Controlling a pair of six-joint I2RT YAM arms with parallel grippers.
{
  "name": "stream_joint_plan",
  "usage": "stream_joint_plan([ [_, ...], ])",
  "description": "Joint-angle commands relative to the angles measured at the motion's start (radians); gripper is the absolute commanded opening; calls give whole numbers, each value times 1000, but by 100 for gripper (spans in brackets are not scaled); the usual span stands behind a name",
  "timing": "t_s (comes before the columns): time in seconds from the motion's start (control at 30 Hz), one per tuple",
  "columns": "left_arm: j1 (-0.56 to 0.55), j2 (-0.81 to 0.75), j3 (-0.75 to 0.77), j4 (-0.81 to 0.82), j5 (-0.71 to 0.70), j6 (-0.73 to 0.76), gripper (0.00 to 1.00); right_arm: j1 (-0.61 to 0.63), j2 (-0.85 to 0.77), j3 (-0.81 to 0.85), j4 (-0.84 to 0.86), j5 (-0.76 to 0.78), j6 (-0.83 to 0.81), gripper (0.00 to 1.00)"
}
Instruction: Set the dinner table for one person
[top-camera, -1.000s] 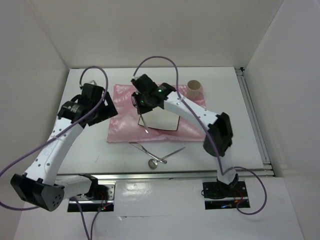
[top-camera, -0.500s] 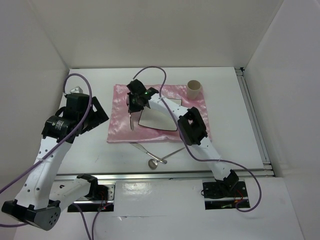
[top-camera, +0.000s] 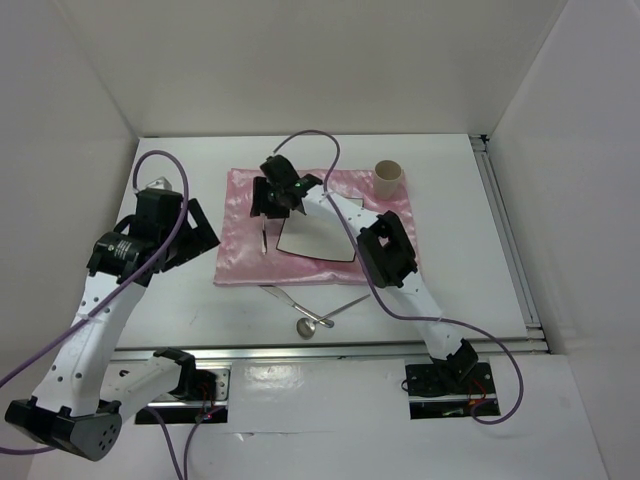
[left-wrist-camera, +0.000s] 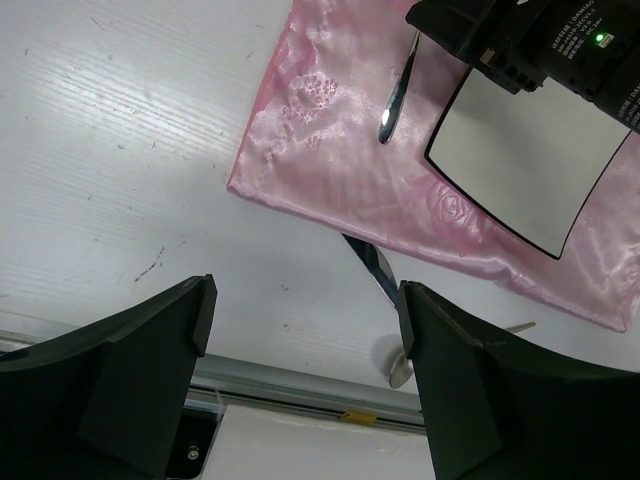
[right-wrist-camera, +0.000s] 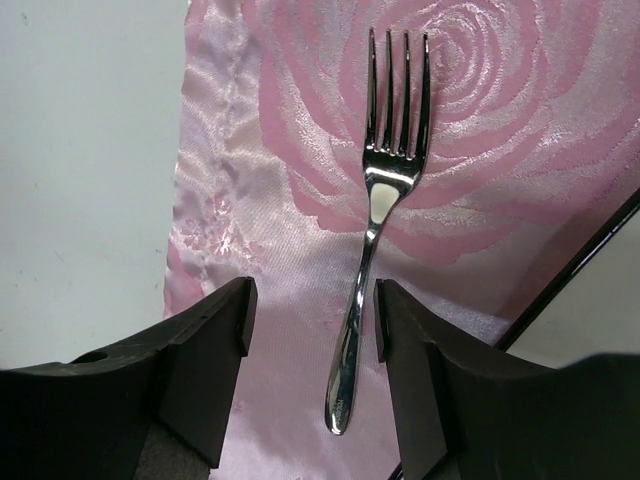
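The dinner-table surface (top-camera: 460, 280), flat, white and rectangular, lies beneath both arms. The right claw (right-wrist-camera: 312, 292) hangs over a glossy pink rose-patterned cloth (top-camera: 240, 255), its fingers apart on either side of one shiny metal fork (right-wrist-camera: 385, 170), touching neither it nor anything else. The left claw (left-wrist-camera: 305, 310) is spread wide and empty above bare surface. On the cloth sits one square white dark-edged plate (top-camera: 318, 240), with one tan cylindrical cup (top-camera: 389, 178) at its far corner. One knife (top-camera: 285, 296) and one spoon (top-camera: 308, 324) cross near the front rail.
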Motion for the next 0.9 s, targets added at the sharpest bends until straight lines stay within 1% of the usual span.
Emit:
stream_joint_plan([
  [0.0, 6, 5, -4, 30, 9, 31, 92, 5, -56, 50, 54, -36, -15, 62],
  [0.1, 6, 5, 5, 30, 9, 41, 92, 5, -133, 53, 19, -59, -76, 61],
  [0.13, 6, 15, 15, 30, -3, 41, 92, 5, -202, 35, -3, -39, -116, 60],
  [0.2, 6, 15, 24, 30, -17, 41, 92, 14, -292, -94, -15, 15, -153, 60],
  [0.23, 6, 15, 33, 30, -26, 41, 92, 14, -343, -158, -27, 66, -170, 60],
  [0.27, 6, 15, 33, 30, -35, 51, 92, 14, -450, -229, -44, 94, -199, 58],
  [0.3, 6, 15, 33, 30, -49, 51, 92, 23, -504, -380, -53, 125, -211, 58],
  [0.33, 6, 15, 33, 30, -49, 64, 92, 23, -558, -460, -54, 169, -225, 57],
  [0.37, 6, 15, 33, 30, -63, 64, 92, 23, -660, -540, -78, 180, -254, 55],
  [0.4, 6, 27, 33, 30, -74, 73, 92, 23, -705, -688, -95, 196, -266, 53],
  [0.47, 15, 37, 33, 30, -74, 73, 92, 23, -809, -812, -162, 208, -300, 53],
  [0.5, 15, 38, 33, 39, -74, 73, 92, 32, -837, -917, -181, 194, -314, 53],
  [0.57, 15, 50, 22, 39, -74, 73, 92, 65, -889, -1011, -195, 164, -366, 56],
  [0.6, 15, 61, 13, 48, -74, 73, 92, 107, -937, -1056, -195, 164, -387, 56],
  [0.63, 15, 71, 13, 48, -62, 73, 92, 130, -961, -1141, -183, 148, -421, 56],
  [0.67, 15, 71, 13, 57, -53, 73, 92, 153, -984, -1183, -164, 138, -496, 56],
  [0.7, 15, 82, 13, 57, -52, 62, 92, 193, -1026, -1218, -124, 121, -531, 55],
  [0.73, 15, 82, 13, 57, -42, 62, 92, 207, -1047, -1286, -100, 121, -558, 55],
  [0.77, 15, 93, 13, 57, -31, 62, 92, 207, -1090, -1318, -37, 136, -605, 55],
  [0.87, 15, 93, 13, 57, -22, 53, 92, 207, -1150, -1412, 69, 150, -682, 55],
])
